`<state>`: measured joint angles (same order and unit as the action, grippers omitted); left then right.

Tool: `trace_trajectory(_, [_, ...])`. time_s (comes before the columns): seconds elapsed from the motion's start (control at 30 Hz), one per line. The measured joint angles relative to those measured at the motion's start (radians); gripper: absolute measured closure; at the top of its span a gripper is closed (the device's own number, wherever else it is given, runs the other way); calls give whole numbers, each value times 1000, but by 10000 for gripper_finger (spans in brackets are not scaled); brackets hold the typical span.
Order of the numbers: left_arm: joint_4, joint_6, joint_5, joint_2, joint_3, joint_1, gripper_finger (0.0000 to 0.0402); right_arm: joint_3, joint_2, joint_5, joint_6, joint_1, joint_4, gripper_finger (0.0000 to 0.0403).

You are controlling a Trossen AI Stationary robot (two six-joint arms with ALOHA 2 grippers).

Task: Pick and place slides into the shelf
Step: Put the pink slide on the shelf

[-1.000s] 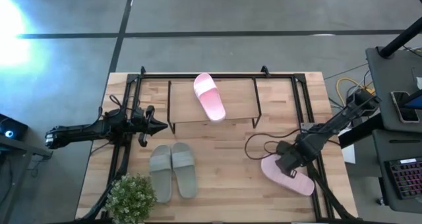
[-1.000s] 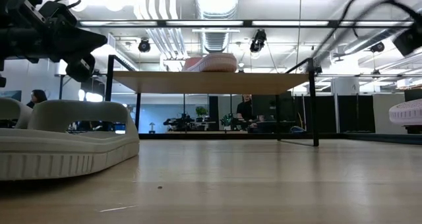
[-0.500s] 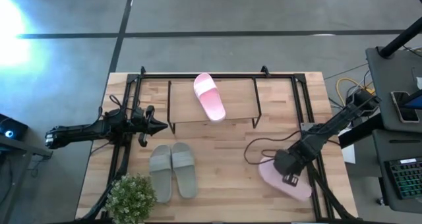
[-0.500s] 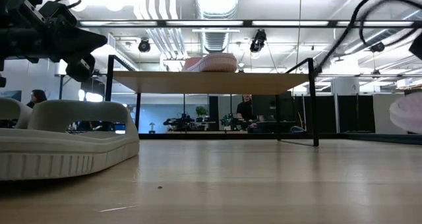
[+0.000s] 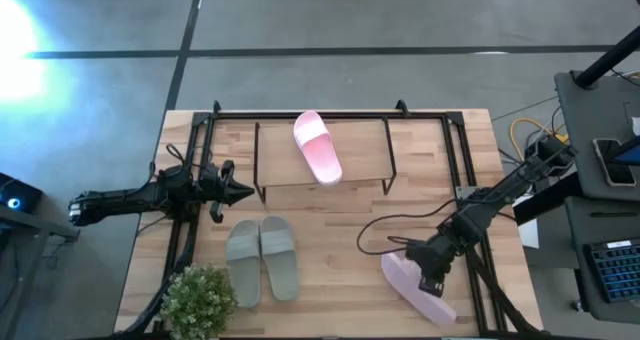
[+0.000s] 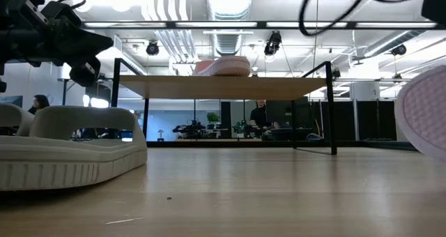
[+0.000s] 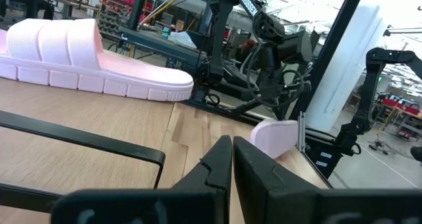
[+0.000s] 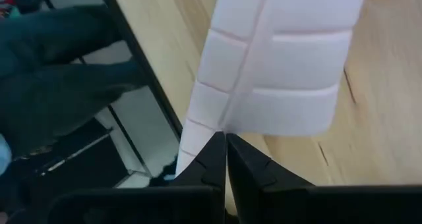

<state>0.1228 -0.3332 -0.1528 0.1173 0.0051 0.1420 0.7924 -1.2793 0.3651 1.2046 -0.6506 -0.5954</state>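
Observation:
One pale pink slide (image 5: 317,147) lies sole-down on the shelf's wooden top board (image 5: 365,155), also in the low view (image 6: 223,66). The grey-green pair (image 5: 262,260) rests sole-down on the table near the front left. My right gripper (image 5: 432,270) is shut on the second pink slide (image 5: 412,288) at the front right. It shows tipped in the low view (image 6: 424,115). My left gripper (image 5: 243,191) is shut and empty, held level just left of the shelf. My right gripper pinches the second pink slide between its two fingers at the strap's edge, where it meets the sole's side (image 8: 221,122). It comes from above, slanting toward the table's near edge. The slide is tipped with its sole turned outward; whether any part rests on the table I cannot tell.
A large black tube frame (image 5: 330,113) runs around the shelf and along both table sides. A potted plant (image 5: 200,298) stands at the front left corner. A black cable (image 5: 385,242) loops over the table beside the right arm. Bare wood lies between the grey-green pair and the right gripper.
My right gripper has gone toward the table's near edge and a little left, taking the second pink slide with it. The slide has turned about and tipped up, and shows larger at the low view's right edge.

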Motion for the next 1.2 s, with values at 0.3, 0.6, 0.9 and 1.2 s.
trace_trajectory(0.3, [0, 0, 0, 0, 0, 0, 401, 5, -54, 13, 18, 2, 168, 394])
trace_trajectory(0.6, [0, 0, 0, 2, 0, 0, 401, 87, -113, -2, -103, 3, 169, 394])
trace_trajectory(0.9, [1, 0, 0, 11, 0, 0, 401, 177, -83, -97, -241, 22, 177, 394])
trace_trajectory(1.2, [1, 0, 0, 12, 0, 0, 401, 193, -82, -194, -241, 42, -254, 364])
